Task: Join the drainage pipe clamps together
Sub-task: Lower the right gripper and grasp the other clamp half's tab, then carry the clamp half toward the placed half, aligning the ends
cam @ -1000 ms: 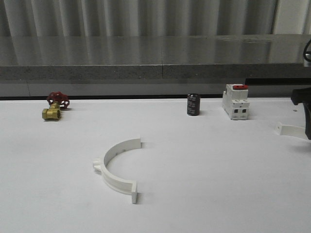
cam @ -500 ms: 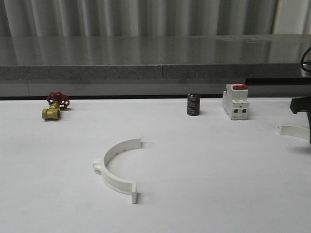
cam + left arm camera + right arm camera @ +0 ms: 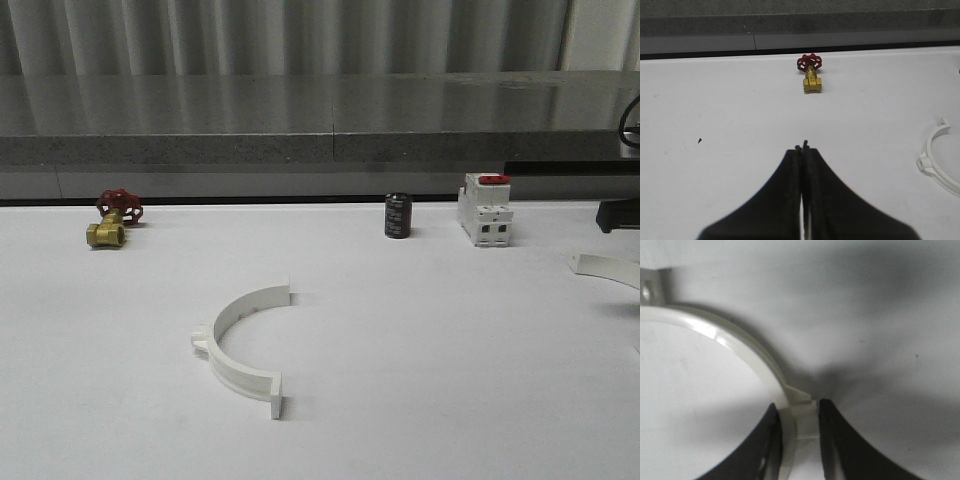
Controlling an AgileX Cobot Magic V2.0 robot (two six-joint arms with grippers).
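One white drainage pipe clamp [image 3: 240, 346] lies in the middle of the table, its open side to the right. A second drainage pipe clamp [image 3: 608, 268] reaches in from the right edge of the front view. In the right wrist view my right gripper [image 3: 798, 409] is shut on this clamp [image 3: 740, 346]. One finger is inside the arc and the other is outside it, against the outer tab. My left gripper [image 3: 803, 148] is shut with nothing in it, over bare table to the left of the middle clamp [image 3: 938, 161].
A brass valve with a red handwheel [image 3: 112, 221] sits at the back left. A black cylinder [image 3: 398, 216] and a white breaker with a red top [image 3: 485, 210] stand at the back. A grey ledge [image 3: 320, 130] runs behind the table.
The dark right arm has slid further out past the right edge of the front view. More of the right clamp shows, and its end has barely shifted.
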